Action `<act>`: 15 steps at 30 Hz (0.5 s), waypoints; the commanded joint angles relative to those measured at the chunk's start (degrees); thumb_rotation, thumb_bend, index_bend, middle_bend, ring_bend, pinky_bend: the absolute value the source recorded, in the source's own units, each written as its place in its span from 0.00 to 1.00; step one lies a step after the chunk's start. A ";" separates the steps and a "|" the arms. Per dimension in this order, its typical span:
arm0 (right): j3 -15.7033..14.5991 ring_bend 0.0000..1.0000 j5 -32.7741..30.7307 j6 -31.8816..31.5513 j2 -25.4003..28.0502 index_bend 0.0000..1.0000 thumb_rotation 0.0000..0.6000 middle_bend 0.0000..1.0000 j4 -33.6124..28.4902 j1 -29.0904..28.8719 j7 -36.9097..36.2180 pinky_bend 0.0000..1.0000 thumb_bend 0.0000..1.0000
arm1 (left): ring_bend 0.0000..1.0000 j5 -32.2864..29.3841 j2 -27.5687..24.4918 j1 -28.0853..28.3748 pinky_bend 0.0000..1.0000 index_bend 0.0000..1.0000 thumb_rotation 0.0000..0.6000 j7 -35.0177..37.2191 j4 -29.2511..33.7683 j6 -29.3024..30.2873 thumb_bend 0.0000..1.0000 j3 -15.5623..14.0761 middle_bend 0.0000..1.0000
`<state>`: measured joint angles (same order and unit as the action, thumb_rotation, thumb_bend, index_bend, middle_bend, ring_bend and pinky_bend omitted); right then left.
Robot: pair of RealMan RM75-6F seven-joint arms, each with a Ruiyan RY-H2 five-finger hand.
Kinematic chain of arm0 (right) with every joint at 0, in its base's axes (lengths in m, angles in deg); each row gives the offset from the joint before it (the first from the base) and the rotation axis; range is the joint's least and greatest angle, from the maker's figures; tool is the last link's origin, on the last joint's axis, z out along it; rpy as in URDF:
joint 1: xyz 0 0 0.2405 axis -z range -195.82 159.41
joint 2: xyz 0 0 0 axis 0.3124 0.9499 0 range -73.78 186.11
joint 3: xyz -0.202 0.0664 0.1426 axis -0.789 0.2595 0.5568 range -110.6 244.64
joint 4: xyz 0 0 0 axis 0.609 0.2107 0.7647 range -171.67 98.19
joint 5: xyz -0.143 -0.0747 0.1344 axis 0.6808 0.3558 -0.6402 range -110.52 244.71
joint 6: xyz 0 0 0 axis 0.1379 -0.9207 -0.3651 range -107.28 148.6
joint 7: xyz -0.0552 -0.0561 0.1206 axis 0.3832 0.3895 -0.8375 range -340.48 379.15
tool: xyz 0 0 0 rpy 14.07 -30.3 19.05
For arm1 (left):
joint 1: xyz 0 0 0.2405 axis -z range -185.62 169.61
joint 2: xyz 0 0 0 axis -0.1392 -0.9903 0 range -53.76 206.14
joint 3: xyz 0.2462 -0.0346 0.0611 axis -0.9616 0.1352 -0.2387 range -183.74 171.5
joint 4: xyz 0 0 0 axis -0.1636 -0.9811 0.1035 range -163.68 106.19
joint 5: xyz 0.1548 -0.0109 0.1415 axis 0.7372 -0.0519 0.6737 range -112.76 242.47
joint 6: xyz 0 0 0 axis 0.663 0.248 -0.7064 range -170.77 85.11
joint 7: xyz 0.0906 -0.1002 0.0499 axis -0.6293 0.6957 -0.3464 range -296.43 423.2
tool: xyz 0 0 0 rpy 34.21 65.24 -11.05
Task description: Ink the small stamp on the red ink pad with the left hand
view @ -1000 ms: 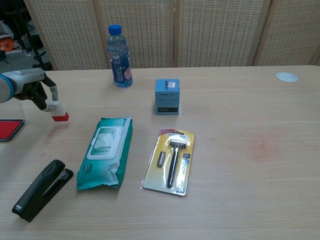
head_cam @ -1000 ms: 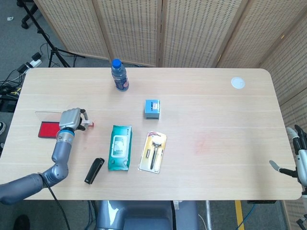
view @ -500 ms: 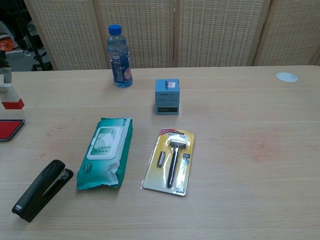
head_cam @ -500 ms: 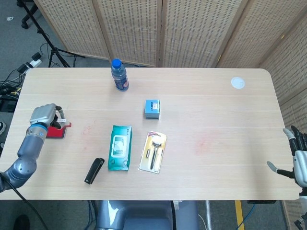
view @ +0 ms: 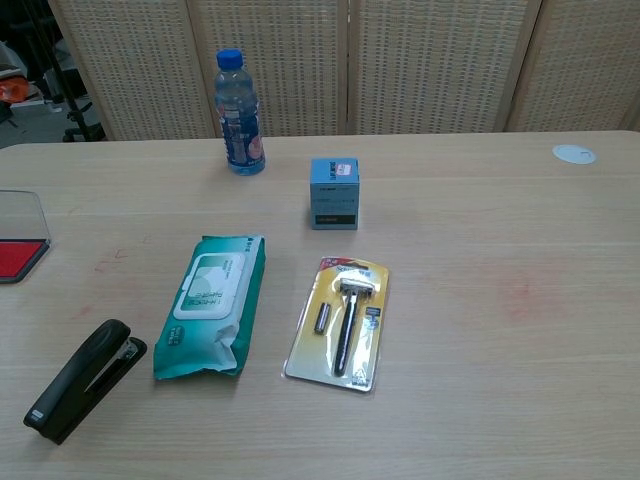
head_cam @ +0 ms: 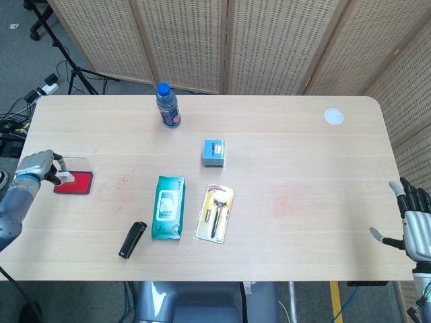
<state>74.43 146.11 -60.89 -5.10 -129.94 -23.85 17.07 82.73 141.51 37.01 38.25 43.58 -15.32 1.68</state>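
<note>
Left hand (head_cam: 35,165) at the far left edge of the surface (head_cam: 296,155), fingers curled around the small stamp (head_cam: 60,176), held just over the left end of the red ink pad (head_cam: 75,183); whether the stamp face touches the ink cannot be told from the head view. Out of frame in the chest view, where only a corner of the pad (view: 20,258) and its clear lid (view: 20,212) show at the left border.

Right hand (head_cam: 416,227) off the right edge of the surface, well apart from the pad, fingers spread wide, holding nothing.

Relative to the ink pad: green wipes pack (head_cam: 168,206) to the right and slightly nearer the robot; black stapler (head_cam: 132,239) beside the pack's near left corner; razor in yellow blister card (head_cam: 215,213) just right of the pack; small blue box (head_cam: 213,153) further right and toward the far side; water bottle (head_cam: 168,105) upright with blue cap near the far edge; white round disc (head_cam: 333,116) at the far right corner, well apart from the pad.
</note>
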 commanded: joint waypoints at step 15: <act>0.01 0.00 -0.76 0.37 -0.89 0.00 1.00 0.00 0.03 -0.34 1.73 0.00 0.00 | 1.00 23.87 9.95 -7.08 1.00 0.64 1.00 20.07 -14.43 -0.92 0.44 4.30 1.00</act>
<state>74.44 145.33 -60.50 -6.00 -129.90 -24.20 18.81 105.14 150.42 30.62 56.83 30.44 -15.66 5.62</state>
